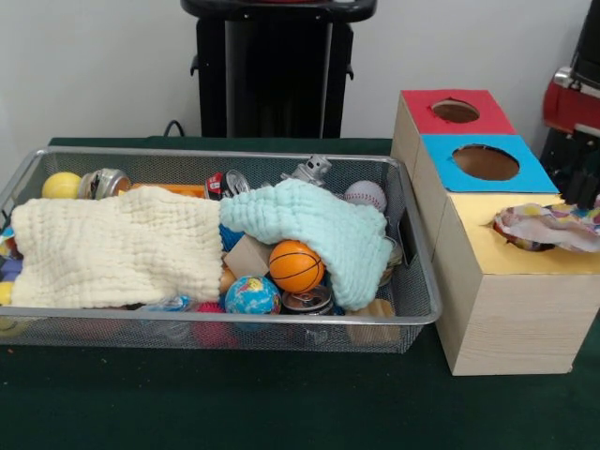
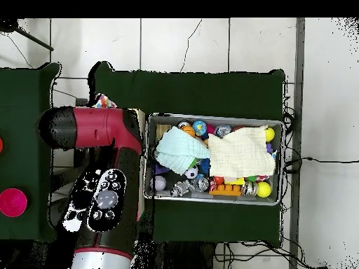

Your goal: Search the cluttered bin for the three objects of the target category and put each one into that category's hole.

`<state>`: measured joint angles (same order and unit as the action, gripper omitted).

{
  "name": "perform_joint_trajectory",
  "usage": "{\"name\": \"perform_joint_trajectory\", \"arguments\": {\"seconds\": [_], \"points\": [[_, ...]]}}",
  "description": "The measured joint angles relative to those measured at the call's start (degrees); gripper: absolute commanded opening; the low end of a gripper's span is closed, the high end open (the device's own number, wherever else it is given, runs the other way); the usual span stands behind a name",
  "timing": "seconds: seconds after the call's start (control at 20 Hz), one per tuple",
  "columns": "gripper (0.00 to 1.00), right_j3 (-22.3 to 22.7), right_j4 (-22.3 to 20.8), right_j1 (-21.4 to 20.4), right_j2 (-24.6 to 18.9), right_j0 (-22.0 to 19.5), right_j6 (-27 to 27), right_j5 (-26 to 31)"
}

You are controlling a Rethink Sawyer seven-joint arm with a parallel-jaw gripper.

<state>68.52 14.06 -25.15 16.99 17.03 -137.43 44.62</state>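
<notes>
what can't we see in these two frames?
- Bin contents under the cream cloth and mint cloth: covered in both views.
- Sorting box: overhead, the arm covers it; only a scrap of the patterned wrapper shows.
- Pincer: front view has its fingers at the right edge; overhead doesn't show it.

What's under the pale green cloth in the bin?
Under the green cloth show a basketball, a globe ball, a cardboard piece and a can. Whatever lies beneath its middle is hidden.

Two cloths [image 1: 122, 248] cover most of the bin [image 1: 427, 309], blocking access from above.
</notes>
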Motion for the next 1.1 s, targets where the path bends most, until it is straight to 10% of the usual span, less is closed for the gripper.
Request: {"name": "perform_joint_trajectory", "arguments": {"seconds": [0.45, 1.1], "points": [[0.0, 0.4, 0.5, 2.4, 0.0, 3.3, 0.0, -6.3], [0.0, 3.3, -0.6, 2.3, -3.1, -4.7, 0.0, -17.8]]}}
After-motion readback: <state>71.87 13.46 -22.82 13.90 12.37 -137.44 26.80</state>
